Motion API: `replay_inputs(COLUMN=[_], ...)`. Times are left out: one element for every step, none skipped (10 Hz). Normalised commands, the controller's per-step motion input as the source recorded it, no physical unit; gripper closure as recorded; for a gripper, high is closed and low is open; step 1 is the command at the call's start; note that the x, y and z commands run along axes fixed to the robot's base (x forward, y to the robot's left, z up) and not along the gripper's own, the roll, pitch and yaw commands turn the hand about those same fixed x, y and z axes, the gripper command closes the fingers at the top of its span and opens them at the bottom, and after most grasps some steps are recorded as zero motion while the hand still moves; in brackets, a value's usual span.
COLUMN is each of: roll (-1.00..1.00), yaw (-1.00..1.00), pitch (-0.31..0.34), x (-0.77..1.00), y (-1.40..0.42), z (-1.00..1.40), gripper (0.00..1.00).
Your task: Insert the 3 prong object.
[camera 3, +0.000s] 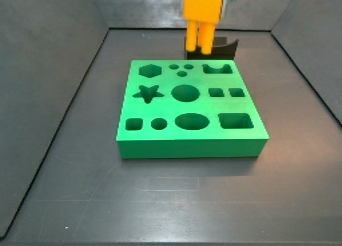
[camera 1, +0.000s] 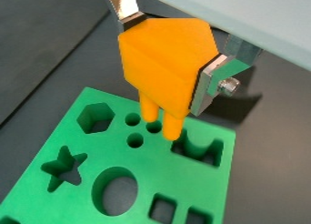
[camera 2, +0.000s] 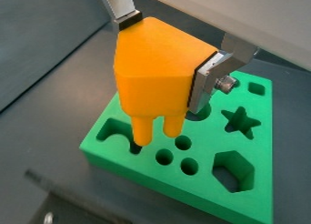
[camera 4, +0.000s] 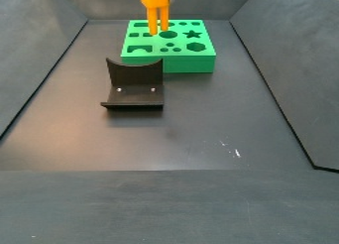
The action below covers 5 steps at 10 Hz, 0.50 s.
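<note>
Tool: the tool (camera 2: pixel 165 47) hangs over the far edge of the green board (camera 3: pixel 187 115), its silver fingers (camera 2: pixel 209 73) pinching the orange piece (camera 2: pixel 155 68) by the body.
Piece: the orange piece (camera 1: pixel 165 64) points prongs-down; in both wrist views the prongs (camera 1: pixel 165 117) sit just to the side of the board's small round holes (camera 1: pixel 134 132), tips near the surface but apparently not yet in.
Board: the green board (camera 4: pixel 172 45) lies flat on the dark table (camera 3: pixel 160 200); star, hexagon, oval and square cutouts show around the round holes.
Fixture: the fixture (camera 4: pixel 133 86) stands close to the board in a side view.
Step in hand: lining prongs to holes, by my reading.
Doing it well: keep the piece upright, match every prong to its own hole before lowering, then descend slowly and straight; a slight twist would likely catch a prong on the rim.
Hidden: whether all three prongs align cannot be told.
</note>
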Motion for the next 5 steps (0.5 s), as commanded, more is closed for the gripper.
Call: replay_inputs(roll=[-0.01,0.0,0.07,0.1,0.09], yaw=[-1.0,-1.0,-0.94,-0.9,-0.83], pitch=[0.0,0.0,0.0,0.0,0.0], x=[0.0,0.0,-0.22,-0.22,-0.26], y=[0.0,0.0,0.0,0.0,0.0], z=[-0.46,-0.28,-0.15,-0.08,0.0], gripper=[1.0,1.0,1.0,1.0,1.0])
